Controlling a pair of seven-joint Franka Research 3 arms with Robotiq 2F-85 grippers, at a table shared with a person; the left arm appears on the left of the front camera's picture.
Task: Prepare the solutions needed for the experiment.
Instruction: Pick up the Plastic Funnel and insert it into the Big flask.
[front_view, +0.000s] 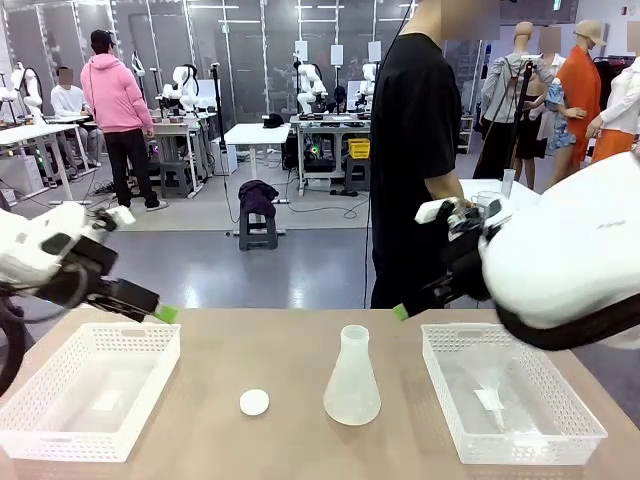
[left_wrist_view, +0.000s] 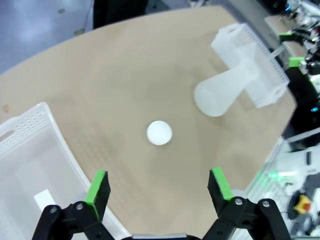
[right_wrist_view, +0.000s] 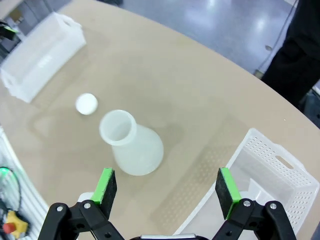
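– Hovering over the tan surface (front_view: 300, 345), left jaws and right jaws both gape wide, holding nothing. Open room?
– Down the middle, between a white perforated plastic basket (front_view: 70, 442) at the left edge and a matching basket (front_view: 530, 447) at the right.
– In the way?
– A frosted conical flask (front_view: 352, 385), upright at centre, with a small white round cap (front_view: 254, 402) near it. No solutions show in that flask. A person in black (front_view: 410, 150) stands at the far edge.

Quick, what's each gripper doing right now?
Left gripper: jaws open, holding nothing.
Right gripper: jaws open, holding nothing.
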